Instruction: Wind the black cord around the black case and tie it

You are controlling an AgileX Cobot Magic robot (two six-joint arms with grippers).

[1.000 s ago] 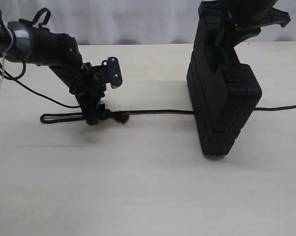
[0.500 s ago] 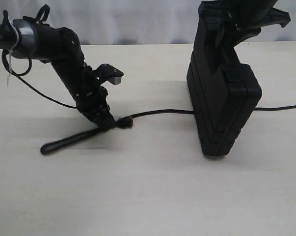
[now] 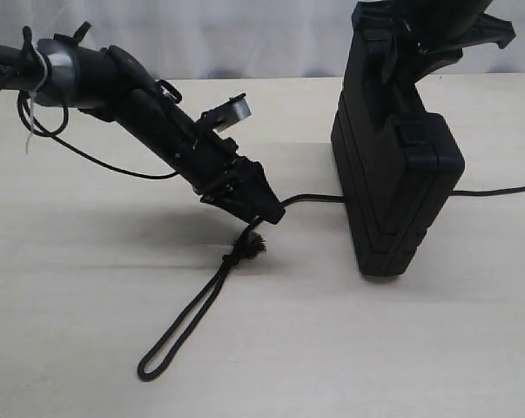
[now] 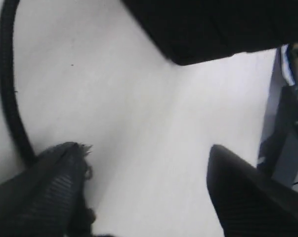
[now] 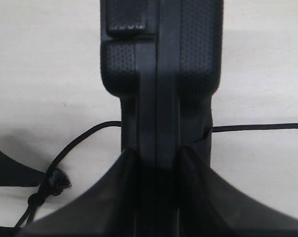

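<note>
Left gripper spread wide, gripping nothing, one finger against black cord near its knot. Right gripper clamped on upright black case. Loop end flat on tabletop.

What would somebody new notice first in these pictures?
The black case stands on edge at the right of the table, clamped from above by the right gripper. The black cord passes the case's foot and ends in a knotted loop lying at the middle front. The left gripper hangs open, tilted down close beside the cord.
</note>
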